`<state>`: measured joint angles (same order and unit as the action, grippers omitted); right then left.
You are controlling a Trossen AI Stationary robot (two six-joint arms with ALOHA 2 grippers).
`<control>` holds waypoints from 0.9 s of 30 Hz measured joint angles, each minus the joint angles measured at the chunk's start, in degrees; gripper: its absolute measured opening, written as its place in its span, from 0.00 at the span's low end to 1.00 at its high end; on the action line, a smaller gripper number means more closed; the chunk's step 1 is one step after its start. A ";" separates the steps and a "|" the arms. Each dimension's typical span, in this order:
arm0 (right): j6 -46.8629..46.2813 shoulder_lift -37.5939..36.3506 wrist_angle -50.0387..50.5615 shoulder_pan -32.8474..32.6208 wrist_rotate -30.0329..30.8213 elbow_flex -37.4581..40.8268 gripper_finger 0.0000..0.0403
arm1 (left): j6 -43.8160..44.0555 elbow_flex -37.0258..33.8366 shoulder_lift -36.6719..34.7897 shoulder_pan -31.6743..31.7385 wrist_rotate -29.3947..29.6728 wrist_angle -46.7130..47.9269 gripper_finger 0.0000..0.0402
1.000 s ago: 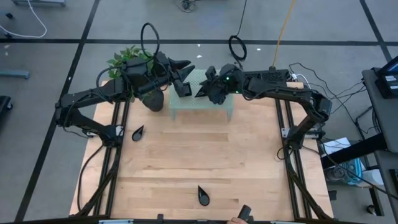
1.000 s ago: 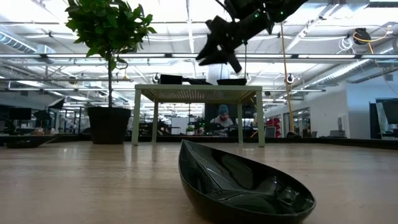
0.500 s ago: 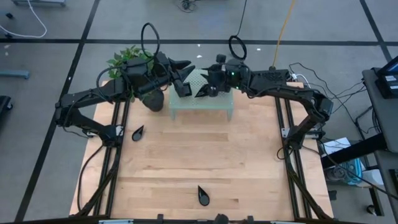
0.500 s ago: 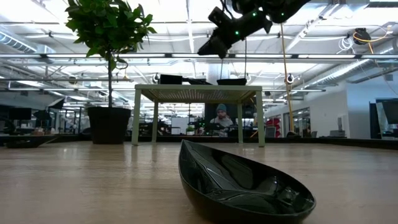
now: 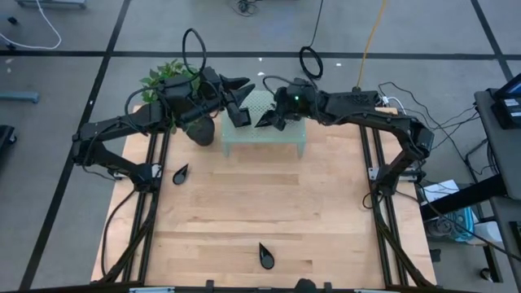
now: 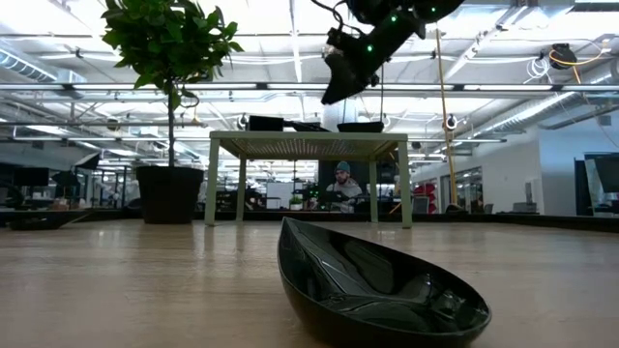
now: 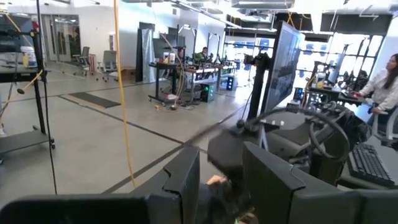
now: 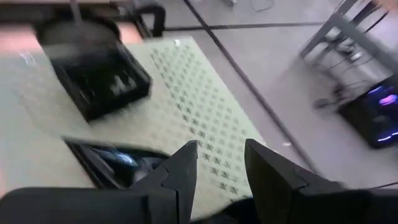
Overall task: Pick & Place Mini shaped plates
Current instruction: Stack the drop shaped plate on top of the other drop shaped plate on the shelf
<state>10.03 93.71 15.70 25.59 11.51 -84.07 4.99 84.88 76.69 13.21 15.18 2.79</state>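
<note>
A: Right end effector hangs over the small pale green perforated stand at the far side of the table. Its fingers stand apart with nothing between them.

B: Plates near it?

A: Three on the stand. A flat square dish lies ahead of the right end effector on the perforated top, and two more dark dishes lie just under its fingertips, partly hidden by them. None touches the fingers.

B: Left side?

A: Left end effector hovers at the stand's other end, just across from the right one, beside the potted plant. Its wrist view looks out across the room. Fingers are parted, but a dark blurred shape sits close in front of them; cannot tell whether anything is held.

B: Plates away from the stand?

A: Two teardrops on the bare wood, both well apart from either end effector. One teardrop lies on the left arm's side, below the plant pot in the overhead view. The other, a near-edge teardrop, fills the foreground of the low view.
</note>
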 joint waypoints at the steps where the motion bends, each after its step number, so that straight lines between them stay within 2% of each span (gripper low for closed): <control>1: -2.34 0.00 0.04 0.46 -1.16 -0.76 0.31 | 0.01 0.00 0.00 0.00 0.00 0.00 0.31; 5: -9.83 -0.14 0.07 2.23 -7.03 -1.92 0.31 | 2.06 0.00 0.00 0.00 -0.02 0.04 0.31; 10: -6.07 -1.14 0.09 1.63 -8.49 -1.79 0.31 | 1.10 0.03 0.90 0.00 0.00 4.26 0.31; 14: -2.53 -5.64 0.39 0.89 -2.47 -1.82 0.31 | 1.54 0.02 3.46 0.23 0.09 7.95 0.31; 19: -1.11 -12.68 5.75 0.16 4.04 -1.82 0.31 | 0.72 0.02 7.38 1.56 0.34 9.34 0.31; 22: -3.74 -17.11 9.41 0.16 6.46 -1.82 0.31 | 2.08 0.02 10.38 2.86 0.44 9.42 0.31; 27: -10.63 -23.19 13.02 0.16 6.47 -1.82 0.31 | 6.39 0.02 15.72 4.60 0.46 9.81 0.31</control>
<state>-0.60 70.52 28.72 25.75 17.98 -85.89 11.38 84.90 92.40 17.81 15.64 12.60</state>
